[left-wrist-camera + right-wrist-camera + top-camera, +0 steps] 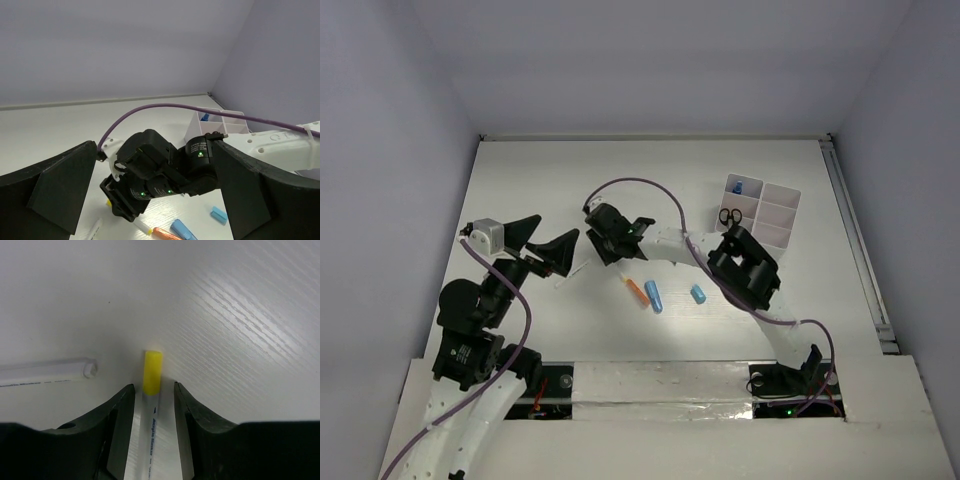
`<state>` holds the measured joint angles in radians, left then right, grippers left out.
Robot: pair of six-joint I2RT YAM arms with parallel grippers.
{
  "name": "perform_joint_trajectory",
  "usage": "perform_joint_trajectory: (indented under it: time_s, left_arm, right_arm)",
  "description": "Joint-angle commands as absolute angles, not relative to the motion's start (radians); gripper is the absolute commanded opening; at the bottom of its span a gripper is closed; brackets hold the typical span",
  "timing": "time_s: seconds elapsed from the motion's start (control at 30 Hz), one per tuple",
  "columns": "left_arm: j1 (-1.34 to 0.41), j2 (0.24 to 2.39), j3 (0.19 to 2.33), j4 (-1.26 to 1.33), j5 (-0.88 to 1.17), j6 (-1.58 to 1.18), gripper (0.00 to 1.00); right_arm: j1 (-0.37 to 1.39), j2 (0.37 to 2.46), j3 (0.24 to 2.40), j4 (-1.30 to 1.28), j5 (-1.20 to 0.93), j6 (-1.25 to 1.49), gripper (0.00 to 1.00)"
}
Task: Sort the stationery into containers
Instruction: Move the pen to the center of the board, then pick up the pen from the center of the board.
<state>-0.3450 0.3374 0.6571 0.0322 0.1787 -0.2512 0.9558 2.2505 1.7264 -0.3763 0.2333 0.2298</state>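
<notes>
My right gripper [154, 387] is down at the table, open, its jaws astride a thin white pen with a yellow cap [152, 372], with a small gap on each side. A second white pen [47, 371] lies to its left. From above, the right gripper [605, 245] is left of centre. An orange marker [637, 291], a blue marker [653, 296] and a small blue piece [698, 294] lie just right of it. My left gripper [548, 240] hangs wide open and empty above the table, facing the right gripper [120, 205]. The white divided containers [775, 215] hold black scissors [730, 215] and a blue item [740, 186].
The right arm [745, 270] and its purple cable [660, 195] stretch across the middle of the table. The table's raised rail [855, 240] runs along the right side. The containers [210, 122] also show in the left wrist view behind the right arm.
</notes>
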Motion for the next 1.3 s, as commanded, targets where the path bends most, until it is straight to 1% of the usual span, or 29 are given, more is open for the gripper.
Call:
perform_joint_trajectory:
  time_s: [0.0, 0.03, 0.07, 0.13, 0.63, 0.7, 0.73, 0.77, 0.87, 0.9, 0.93, 1.03, 1.1, 1.17, 1.23, 1.27]
  left_arm:
    - [-0.341, 0.321, 0.689, 0.072, 0.179, -0.249, 0.99]
    - [-0.341, 0.321, 0.689, 0.072, 0.179, -0.25, 0.99]
    - [-0.341, 0.319, 0.689, 0.072, 0.178, -0.249, 0.99]
    - [-0.341, 0.319, 0.69, 0.071, 0.178, -0.249, 0.99]
    - [-0.35, 0.311, 0.69, 0.071, 0.178, -0.245, 0.99]
    - [-0.35, 0.31, 0.692, 0.071, 0.178, -0.247, 0.99]
    - [-0.35, 0.31, 0.69, 0.069, 0.176, -0.245, 0.99]
    - [-0.35, 0.307, 0.692, 0.069, 0.175, -0.245, 0.99]
    - [-0.35, 0.307, 0.692, 0.069, 0.175, -0.244, 0.99]
    - [-0.35, 0.307, 0.692, 0.069, 0.176, -0.245, 0.99]
    - [-0.35, 0.307, 0.692, 0.069, 0.173, -0.245, 0.99]
    - [-0.35, 0.308, 0.692, 0.069, 0.173, -0.244, 0.99]
    - [-0.35, 0.305, 0.692, 0.068, 0.17, -0.244, 0.99]
    - [-0.35, 0.305, 0.69, 0.067, 0.17, -0.244, 0.99]
    - [-0.35, 0.305, 0.692, 0.067, 0.17, -0.244, 0.99]
    - [-0.35, 0.305, 0.692, 0.067, 0.172, -0.244, 0.99]
  right_arm:
    - [0.951, 2.33, 1.768, -0.488, 0.212, 0.206, 0.42]
    - [0.951, 2.336, 1.778, -0.492, 0.21, 0.203, 0.41]
    - [0.951, 2.342, 1.785, -0.502, 0.21, 0.201, 0.36]
    - [0.951, 2.361, 1.81, -0.52, 0.21, 0.199, 0.35]
    - [0.951, 2.447, 1.942, -0.652, 0.19, 0.172, 0.29]
    - [0.951, 2.46, 1.959, -0.679, 0.18, 0.169, 0.26]
    - [0.951, 2.462, 1.96, -0.69, 0.166, 0.166, 0.24]
    - [0.951, 2.464, 1.963, -0.695, 0.16, 0.163, 0.18]
    - [0.951, 2.454, 1.957, -0.681, 0.164, 0.164, 0.06]
    - [0.951, 2.444, 1.959, -0.677, 0.166, 0.166, 0.03]
    - [0.951, 2.436, 1.963, -0.661, 0.172, 0.17, 0.0]
    - [0.942, 2.387, 1.97, -0.617, 0.176, 0.19, 0.0]
    - [0.93, 2.346, 1.933, -0.522, 0.175, 0.202, 0.0]
    - [0.911, 2.255, 1.886, -0.384, 0.181, 0.232, 0.0]
    - [0.899, 2.18, 1.777, -0.266, 0.181, 0.256, 0.0]
    - [0.899, 2.096, 1.731, -0.135, 0.184, 0.261, 0.0]
